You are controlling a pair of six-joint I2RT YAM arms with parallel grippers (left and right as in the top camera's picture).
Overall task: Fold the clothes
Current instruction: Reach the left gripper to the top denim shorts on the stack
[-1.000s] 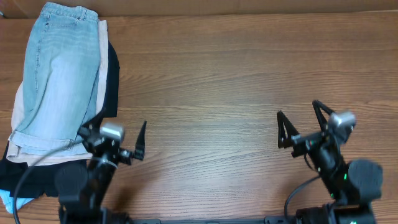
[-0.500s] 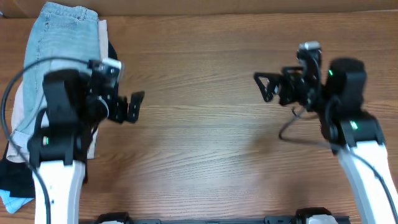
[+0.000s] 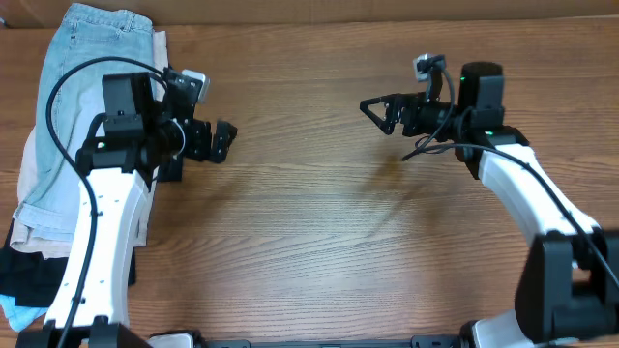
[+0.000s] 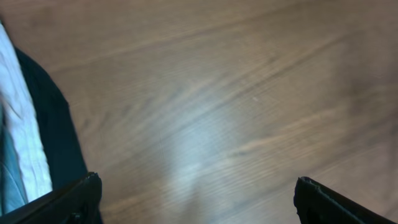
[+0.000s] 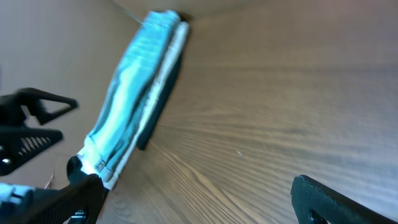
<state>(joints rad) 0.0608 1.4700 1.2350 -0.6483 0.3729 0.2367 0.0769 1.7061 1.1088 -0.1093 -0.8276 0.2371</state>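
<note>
Wood-grain bench (image 3: pixel 319 222) fills most of the overhead view. The clothes are found stacked at its left edge, beside the left arm: pale denim jeans (image 3: pixel 82 116) on top, a beige garment (image 3: pixel 159 53) beneath, then a dark garment (image 3: pixel 29 266), and a bright blue one lowest. Denim is judged limp yet fairly heavy, with thick seams. It would best be pinched at the waistband corners or the cuffs, top layer only, so that the softer pieces below are not dragged along. The left end effector (image 3: pixel 224 145) is held spread and empty just beside the pile. The right end effector (image 3: pixel 375 114) is likewise spread and empty, well apart from the pile across the bench. The pile's whole outline is given only from overhead. Its layered side profile is shown by the right wrist view, while only a dark edge, a pale strip and some blue denim are caught by the left wrist view.
</note>
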